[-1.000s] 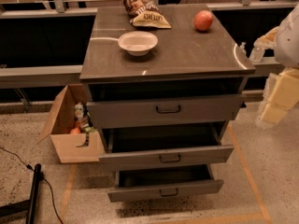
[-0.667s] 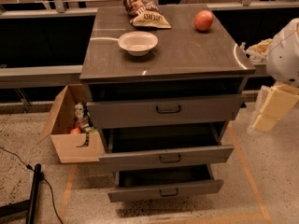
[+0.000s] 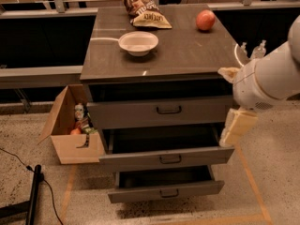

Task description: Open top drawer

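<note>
The top drawer (image 3: 140, 114) is the uppermost grey front of the cabinet, with a small dark handle (image 3: 168, 110) at its middle. It stands pulled out a little, with a dark gap under the cabinet top. My gripper (image 3: 236, 125) is a cream-coloured piece hanging below the white arm (image 3: 267, 78). It sits just off the right end of the top drawer, at about the height of the gap above the middle drawer. It holds nothing that I can see.
The middle drawer (image 3: 164, 157) and bottom drawer (image 3: 164, 190) are pulled out further. On the cabinet top are a white bowl (image 3: 138, 42), a chip bag (image 3: 145, 11) and an apple (image 3: 205, 20). An open cardboard box (image 3: 75, 139) stands at the left. A black pole (image 3: 33, 191) lies at the bottom left.
The arm and gripper have moved left and down, from beside the cabinet top to close against the drawers' right end. The drawers have not moved.
</note>
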`<state>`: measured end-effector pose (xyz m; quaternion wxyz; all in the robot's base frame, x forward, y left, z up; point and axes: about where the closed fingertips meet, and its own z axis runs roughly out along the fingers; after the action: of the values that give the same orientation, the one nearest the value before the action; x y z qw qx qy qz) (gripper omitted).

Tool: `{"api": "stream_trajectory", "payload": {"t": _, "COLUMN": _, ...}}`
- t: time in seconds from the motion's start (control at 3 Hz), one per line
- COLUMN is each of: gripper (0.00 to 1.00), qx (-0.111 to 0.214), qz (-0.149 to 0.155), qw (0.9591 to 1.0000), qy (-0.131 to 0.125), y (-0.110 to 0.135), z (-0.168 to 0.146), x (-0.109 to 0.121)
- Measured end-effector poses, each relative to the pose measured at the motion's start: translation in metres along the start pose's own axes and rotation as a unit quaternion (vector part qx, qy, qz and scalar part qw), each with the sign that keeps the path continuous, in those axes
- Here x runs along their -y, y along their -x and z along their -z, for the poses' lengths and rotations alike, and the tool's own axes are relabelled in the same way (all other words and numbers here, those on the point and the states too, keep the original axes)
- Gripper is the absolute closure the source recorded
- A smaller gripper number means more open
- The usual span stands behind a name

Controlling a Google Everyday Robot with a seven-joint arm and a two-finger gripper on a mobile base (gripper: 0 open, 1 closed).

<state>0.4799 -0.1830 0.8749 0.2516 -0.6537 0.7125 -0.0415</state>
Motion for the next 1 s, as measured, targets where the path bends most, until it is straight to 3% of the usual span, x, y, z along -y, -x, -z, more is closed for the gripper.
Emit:
{"api": "stream_trajectory", "payload": {"t": 0.33, "gripper": 0.00, "qx": 0.007, "qz": 0.015, "qw": 0.9999, "qy": 0.003, "y": 0.000, "z": -0.045, "x": -0.006}}
{"api": "stream_trajectory", "payload": {"t": 0.67, "gripper": 0.00, "qx": -0.002, "qz": 0.014, "qw": 0.9996, "qy": 0.024, "y": -0.004, "z": -0.090, "x": -0.009}}
{"api": "stream_trajectory", "payload": {"t": 1.0, "gripper": 0.00, "qx": -0.003, "qz": 0.012, "qw": 0.9996, "qy": 0.027, "y": -0.004, "z": -0.095, "x": -0.010}}
